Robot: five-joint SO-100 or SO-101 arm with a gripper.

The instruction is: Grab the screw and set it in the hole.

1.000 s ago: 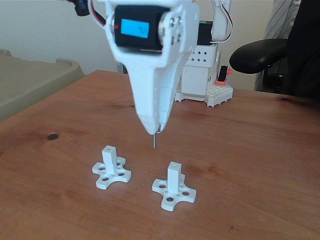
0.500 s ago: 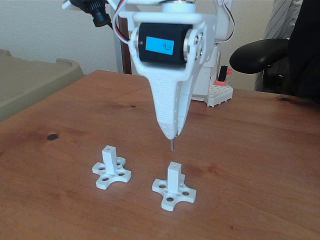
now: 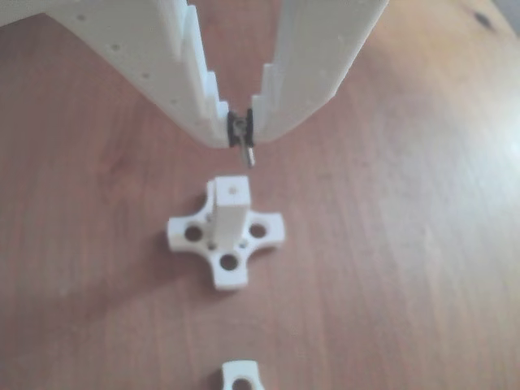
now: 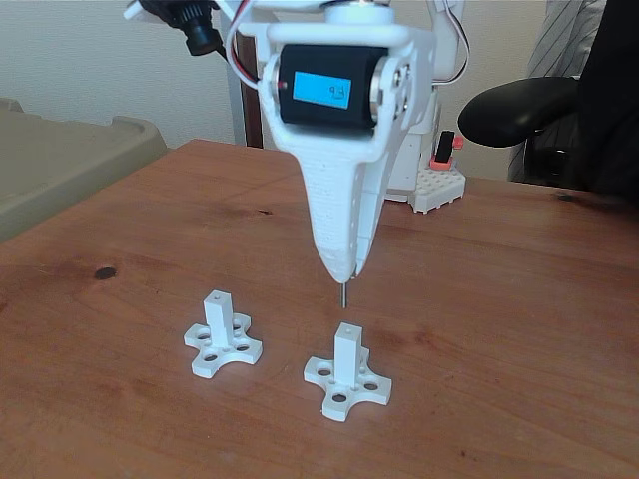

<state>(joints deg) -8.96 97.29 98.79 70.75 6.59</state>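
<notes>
My white gripper (image 4: 343, 271) (image 3: 241, 130) points straight down and is shut on the screw. The thin dark screw (image 4: 342, 293) (image 3: 246, 150) hangs upright from the fingertips, its lower end a short way above the right white post (image 4: 347, 351) in the fixed view. That post (image 3: 230, 213) has a cross-shaped base and a tiny hole (image 3: 234, 192) (image 4: 346, 327) in its top. In the other view the screw tip sits just behind and slightly right of the hole, apart from it.
A second white post (image 4: 219, 319) with a cross base stands to the left; a lobe of it (image 3: 241, 375) shows at the bottom of the other view. The arm's base (image 4: 414, 160) is at the table's far edge, a dark chair (image 4: 519, 110) beyond.
The gripper has carried the screw rightward from between the two posts to above the right post, with little movement over the last half second.
</notes>
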